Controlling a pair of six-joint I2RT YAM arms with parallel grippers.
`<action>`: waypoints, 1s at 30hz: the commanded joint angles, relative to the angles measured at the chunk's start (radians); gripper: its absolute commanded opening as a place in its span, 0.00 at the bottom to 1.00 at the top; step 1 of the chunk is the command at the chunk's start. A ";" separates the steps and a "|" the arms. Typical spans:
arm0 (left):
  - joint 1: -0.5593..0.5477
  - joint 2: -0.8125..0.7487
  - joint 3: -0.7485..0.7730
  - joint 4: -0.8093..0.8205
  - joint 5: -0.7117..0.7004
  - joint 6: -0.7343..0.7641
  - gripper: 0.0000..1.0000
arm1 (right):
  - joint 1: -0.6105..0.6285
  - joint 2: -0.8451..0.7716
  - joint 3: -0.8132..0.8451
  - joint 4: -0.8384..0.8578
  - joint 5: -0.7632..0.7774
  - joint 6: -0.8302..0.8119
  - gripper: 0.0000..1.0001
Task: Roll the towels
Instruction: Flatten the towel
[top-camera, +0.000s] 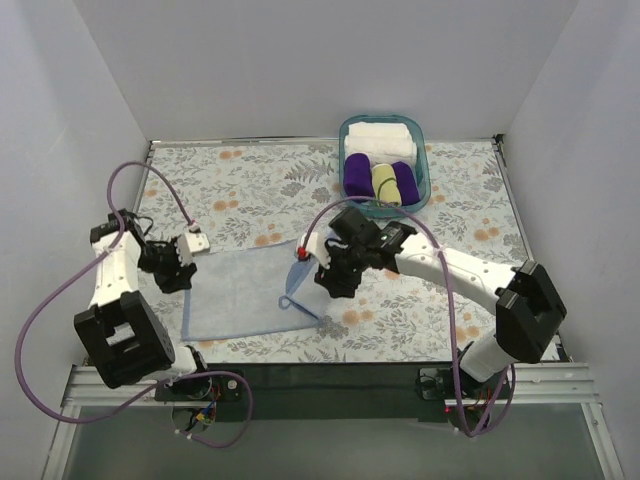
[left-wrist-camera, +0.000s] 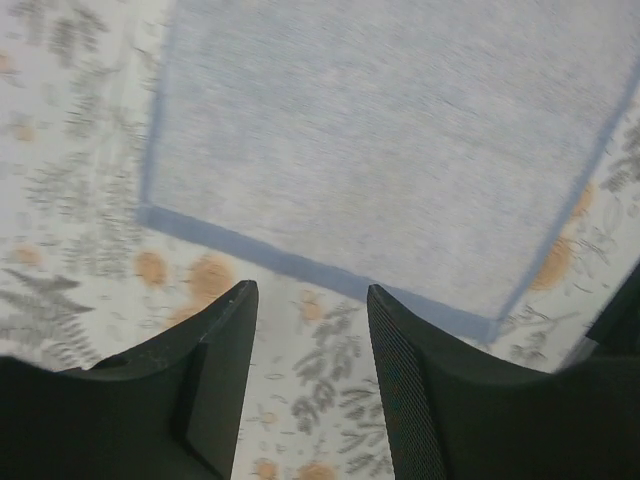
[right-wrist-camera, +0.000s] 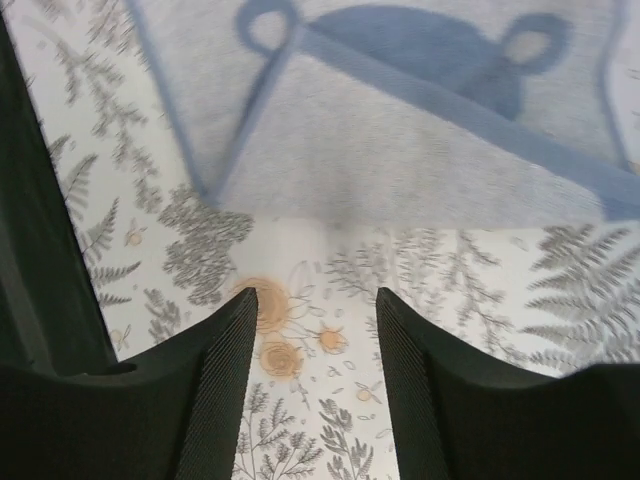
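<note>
A light blue towel (top-camera: 245, 295) lies spread flat on the flowered tablecloth, with its right edge (top-camera: 300, 272) folded over to show a darker blue bear shape and a small loop. My left gripper (top-camera: 183, 275) hovers at the towel's left edge. In the left wrist view the gripper (left-wrist-camera: 312, 300) is open over bare tablecloth, just short of the towel's (left-wrist-camera: 380, 150) border. My right gripper (top-camera: 328, 284) is at the right edge. It stands open (right-wrist-camera: 315, 300) with nothing between its fingers, and the towel's folded-over edge (right-wrist-camera: 400, 170) lies just ahead. A pale yellow-green rolled towel (top-camera: 383, 182) lies in the basket.
A teal basket (top-camera: 423, 150) at the back right holds white folded towels (top-camera: 380, 138) and two purple rolls (top-camera: 357, 172). White walls close in the table on three sides. A black rail runs along the near edge by the arm bases.
</note>
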 joint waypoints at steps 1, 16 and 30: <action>0.003 0.088 0.141 0.049 0.121 -0.161 0.45 | -0.092 0.023 0.076 0.041 -0.011 0.068 0.48; -0.042 0.162 -0.035 0.398 -0.017 -0.559 0.28 | 0.108 0.401 0.397 -0.004 0.119 0.243 0.41; -0.058 0.217 -0.089 0.476 -0.098 -0.629 0.24 | 0.199 0.607 0.506 -0.007 0.354 0.289 0.38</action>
